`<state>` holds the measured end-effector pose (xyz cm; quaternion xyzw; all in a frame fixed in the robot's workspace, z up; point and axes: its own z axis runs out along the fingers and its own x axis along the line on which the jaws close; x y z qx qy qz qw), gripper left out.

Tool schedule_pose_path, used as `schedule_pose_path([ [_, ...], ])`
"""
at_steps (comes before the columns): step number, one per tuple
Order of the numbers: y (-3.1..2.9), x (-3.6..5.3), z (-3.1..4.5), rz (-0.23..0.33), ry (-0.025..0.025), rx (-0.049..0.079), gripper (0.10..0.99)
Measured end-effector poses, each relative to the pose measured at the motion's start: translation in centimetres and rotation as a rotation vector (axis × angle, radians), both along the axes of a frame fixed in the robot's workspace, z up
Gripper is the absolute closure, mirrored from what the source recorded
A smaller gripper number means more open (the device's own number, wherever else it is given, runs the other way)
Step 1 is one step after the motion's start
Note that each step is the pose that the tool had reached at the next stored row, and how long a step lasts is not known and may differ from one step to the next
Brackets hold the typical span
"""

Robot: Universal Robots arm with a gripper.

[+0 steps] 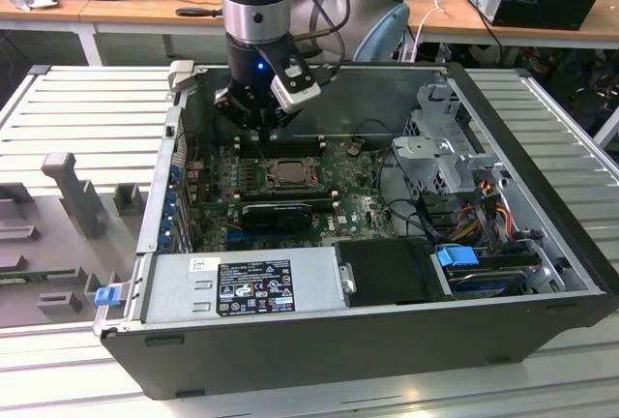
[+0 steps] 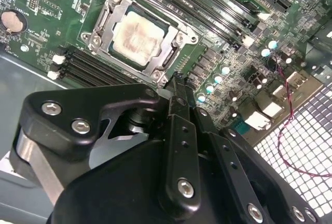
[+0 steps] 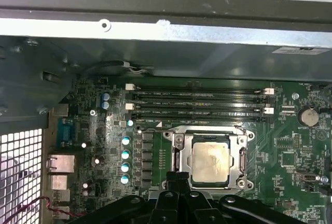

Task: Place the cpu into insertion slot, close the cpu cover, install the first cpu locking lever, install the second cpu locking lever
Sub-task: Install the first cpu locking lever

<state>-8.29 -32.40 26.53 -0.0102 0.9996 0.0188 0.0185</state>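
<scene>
One open computer case [image 1: 319,350] is pictured lying on a ribbed grey table [image 1: 87,99], with its green circuit board [image 1: 360,207] exposed. A single cpu [image 3: 210,163] is seated in the one insertion slot [image 3: 178,140] near the board's middle. The one cpu cover [image 3: 236,163] is laid flat around it, so the chip's dull face is framed by the square window. One gripper [image 1: 263,134] is held low over the slot's far side, beside four long black memory slots [image 3: 197,102]. Its fingers are pressed together with nothing between them.
</scene>
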Motion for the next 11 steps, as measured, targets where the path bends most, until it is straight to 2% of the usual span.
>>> schedule_pose_path([
  [8,0.0,-0.49,-0.1,0.0,0.0001,0.0,0.98],
  [11,0.0,-1.11,-0.14,0.0,0.0,0.0,0.98],
])
